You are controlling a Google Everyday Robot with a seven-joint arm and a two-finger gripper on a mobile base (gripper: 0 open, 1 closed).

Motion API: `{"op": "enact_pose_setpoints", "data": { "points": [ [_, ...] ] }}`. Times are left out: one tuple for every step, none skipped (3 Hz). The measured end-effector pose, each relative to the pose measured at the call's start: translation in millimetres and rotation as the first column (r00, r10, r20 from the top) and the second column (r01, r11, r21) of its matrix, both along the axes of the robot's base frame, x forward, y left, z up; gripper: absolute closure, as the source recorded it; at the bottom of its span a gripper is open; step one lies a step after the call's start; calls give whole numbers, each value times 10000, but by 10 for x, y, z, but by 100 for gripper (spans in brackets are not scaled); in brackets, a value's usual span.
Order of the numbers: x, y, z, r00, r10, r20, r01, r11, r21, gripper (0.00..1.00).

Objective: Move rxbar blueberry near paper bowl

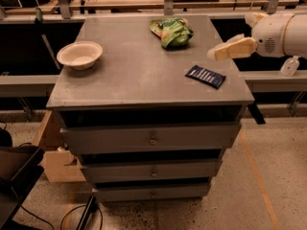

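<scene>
The rxbar blueberry (pixel 205 76), a flat dark navy wrapper with white text, lies on the grey cabinet top (pixel 139 75) near its right front corner. The paper bowl (pixel 79 55), round and cream-white, stands near the left edge, far from the bar. My gripper (pixel 212 55), cream-coloured, reaches in from the right on a white arm (pixel 283 35). It hovers at the right edge of the top, just above and behind the bar, not touching it.
A green chip bag (pixel 171 31) lies at the back middle of the top. The cabinet has three drawers (pixel 152 140) below. A bench with clutter runs behind. A clear bottle (pixel 290 66) stands at the right. A cardboard box (pixel 55 159) is on the floor at left.
</scene>
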State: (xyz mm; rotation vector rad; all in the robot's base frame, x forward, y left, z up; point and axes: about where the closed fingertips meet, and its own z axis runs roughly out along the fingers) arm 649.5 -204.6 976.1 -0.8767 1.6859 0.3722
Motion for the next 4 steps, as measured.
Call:
{"op": "enact_pose_setpoints", "data": {
  "points": [
    [159, -47, -347, 9985, 469, -289, -470, 9989, -52, 0],
    [255, -56, -603, 9921, 1139, -533, -1145, 9934, -71, 0],
    [300, -28, -887, 9826, 1638, -872, -1654, 9862, -114, 0],
    [275, -33, -1153, 9770, 1744, -1230, -1769, 9842, -98, 0]
  ]
}}
